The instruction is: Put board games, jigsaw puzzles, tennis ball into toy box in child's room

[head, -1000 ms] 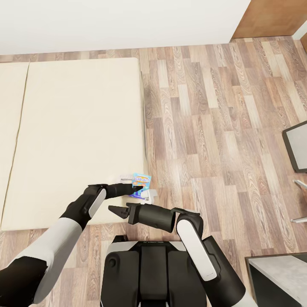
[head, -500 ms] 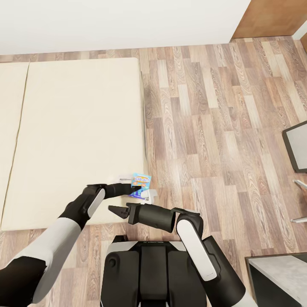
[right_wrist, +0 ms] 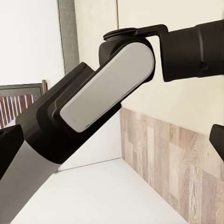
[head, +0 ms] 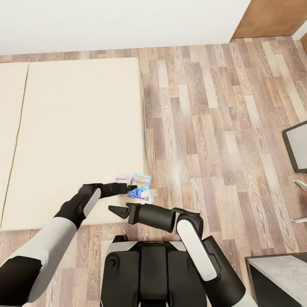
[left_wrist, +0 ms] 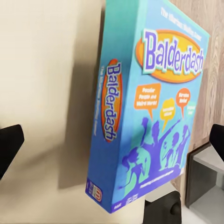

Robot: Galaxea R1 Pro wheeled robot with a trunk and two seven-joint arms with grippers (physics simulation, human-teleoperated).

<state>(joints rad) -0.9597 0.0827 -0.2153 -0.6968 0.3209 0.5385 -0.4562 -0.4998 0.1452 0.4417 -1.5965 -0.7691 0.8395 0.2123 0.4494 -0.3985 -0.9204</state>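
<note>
A blue board game (head: pixel 142 181) lettered Balderdash (left_wrist: pixel 158 107) lies at the near right corner of the bed (head: pixel 76 128), over the mattress edge. A pale flat thing (head: pixel 148 195) shows partly under it; I cannot tell what it is. My left gripper (head: pixel 131 187) is open right beside the box on its bed side. In the left wrist view its gripper (left_wrist: pixel 112 142) has both fingertips spread wide, with the box ahead between them. My right gripper (head: pixel 114 209) hangs open in front of the bed's near edge, pointing left, and its wrist view looks at the left forearm (right_wrist: pixel 112 79).
Wood floor (head: pixel 213 128) spreads right of the bed, up to a white wall (head: pixel 119 21) and a brown door (head: pixel 273 17). A dark-framed grey panel (head: pixel 297 145) stands at the right edge. A dark cabinet with a grey top (head: pixel 281 273) sits at the near right.
My left arm has drawn back a little to the left, uncovering more of the blue box. The box and my right arm have not moved.
</note>
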